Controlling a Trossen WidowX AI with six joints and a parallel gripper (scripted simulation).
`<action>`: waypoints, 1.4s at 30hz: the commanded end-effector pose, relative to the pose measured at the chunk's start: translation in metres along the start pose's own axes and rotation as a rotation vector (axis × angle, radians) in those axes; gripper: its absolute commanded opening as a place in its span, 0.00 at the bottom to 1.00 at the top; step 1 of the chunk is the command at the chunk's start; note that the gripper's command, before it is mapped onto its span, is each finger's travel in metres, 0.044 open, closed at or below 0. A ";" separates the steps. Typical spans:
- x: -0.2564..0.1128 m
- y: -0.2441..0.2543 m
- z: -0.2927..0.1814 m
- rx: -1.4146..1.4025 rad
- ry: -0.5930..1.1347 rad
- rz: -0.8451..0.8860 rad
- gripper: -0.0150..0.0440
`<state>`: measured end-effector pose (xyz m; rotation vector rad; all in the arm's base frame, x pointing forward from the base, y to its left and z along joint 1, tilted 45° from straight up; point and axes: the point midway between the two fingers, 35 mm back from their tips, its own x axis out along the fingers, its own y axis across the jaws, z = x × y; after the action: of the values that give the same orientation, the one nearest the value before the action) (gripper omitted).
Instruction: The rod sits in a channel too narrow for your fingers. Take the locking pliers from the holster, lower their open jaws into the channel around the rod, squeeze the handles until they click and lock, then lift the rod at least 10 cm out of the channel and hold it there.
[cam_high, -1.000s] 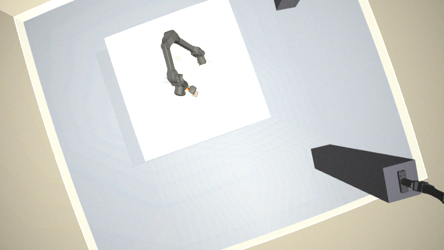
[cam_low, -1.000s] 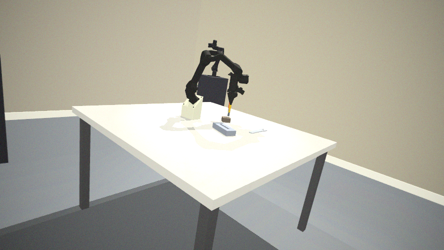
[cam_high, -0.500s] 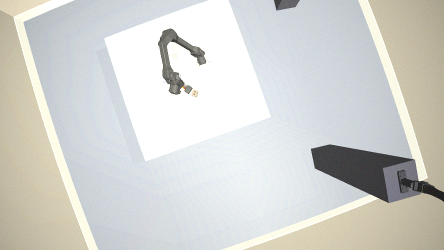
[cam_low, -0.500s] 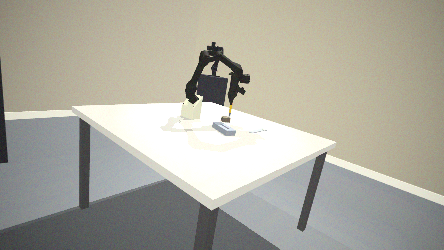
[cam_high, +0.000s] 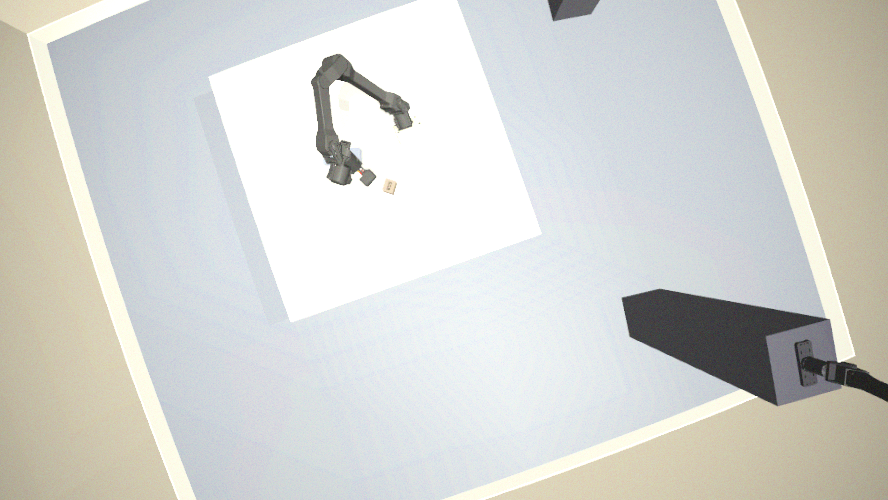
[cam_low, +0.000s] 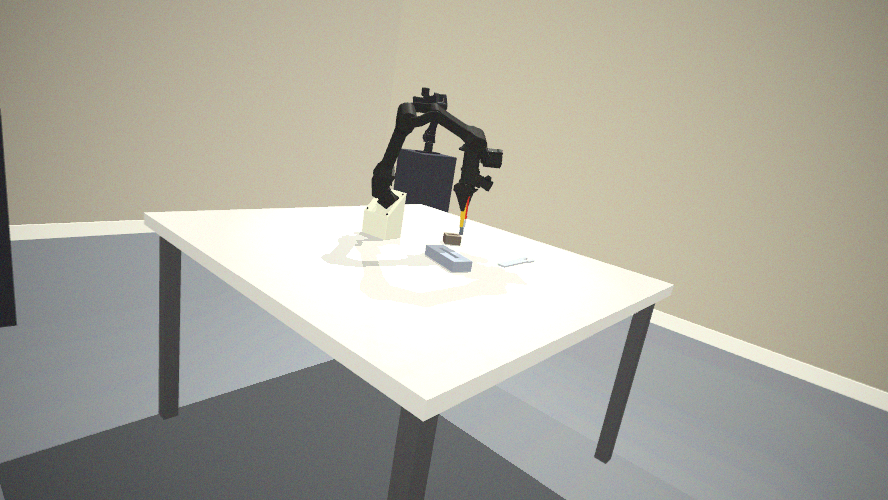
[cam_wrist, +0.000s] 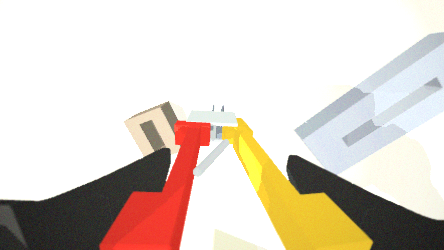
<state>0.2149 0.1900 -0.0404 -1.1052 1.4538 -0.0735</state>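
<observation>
Red-and-yellow pliers (cam_low: 464, 224) (cam_wrist: 249, 162) are hanging in the hand (cam_low: 462, 208) (cam_wrist: 229, 158), which is pinching their 2 handles above the table (cam_high: 397, 248) (cam_low: 298, 273).

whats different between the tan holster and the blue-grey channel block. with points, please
The tan holster (cam_high: 389, 186) (cam_low: 452, 239) (cam_wrist: 162, 114) is short and stubby, while the blue-grey channel block (cam_low: 448, 259) (cam_wrist: 320, 145) is long and low. The holster's opening is a compact slot; the block's is a long, narrow groove running along its length. In the wrist view, the holster sits on the red handle's side (cam_wrist: 189, 165), the block on the yellow handle's side (cam_wrist: 255, 165). Both rest on the white table (cam_high: 372, 248) (cam_low: 397, 335).
</observation>
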 end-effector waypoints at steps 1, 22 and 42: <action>-0.002 -0.010 0.003 0.045 -0.003 -0.001 0.80; -0.002 -0.054 0.011 0.242 -0.004 -0.003 0.80; -0.001 -0.098 0.013 0.431 -0.002 -0.013 0.80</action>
<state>0.2760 0.1493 0.0125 -0.7878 1.3613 -0.3522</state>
